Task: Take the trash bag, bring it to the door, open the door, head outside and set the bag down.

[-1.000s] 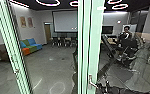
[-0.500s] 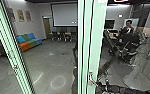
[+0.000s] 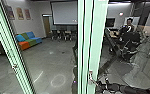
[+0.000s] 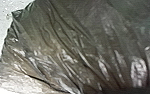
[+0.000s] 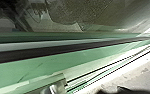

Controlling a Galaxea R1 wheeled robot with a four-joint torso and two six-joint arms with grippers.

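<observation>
At the door handle [image 3: 91, 78] on the pale green door frame [image 3: 96, 45], my right gripper [image 3: 99, 86] reaches in from the lower right of the head view, close beside the handle. In the right wrist view the green frame [image 5: 51, 65] runs across, with a metal fitting [image 5: 53, 88] at its lower edge. The dark, shiny trash bag [image 4: 66, 50] looms large in the left wrist view. Its plastic is drawn into folds that run together towards my left gripper [image 4: 148, 88], which is shut on it.
Beyond the glass lies a grey floor [image 3: 51, 60] with a colourful sofa [image 3: 28, 40] at the left and chairs under a projection screen [image 3: 64, 13]. A person [image 3: 129, 26] stands behind a dark rig on the right. Another green post [image 3: 14, 55] slants at the left.
The head camera has tipped downward, and more of my right arm shows at the lower right. My right gripper stays beside the handle.
</observation>
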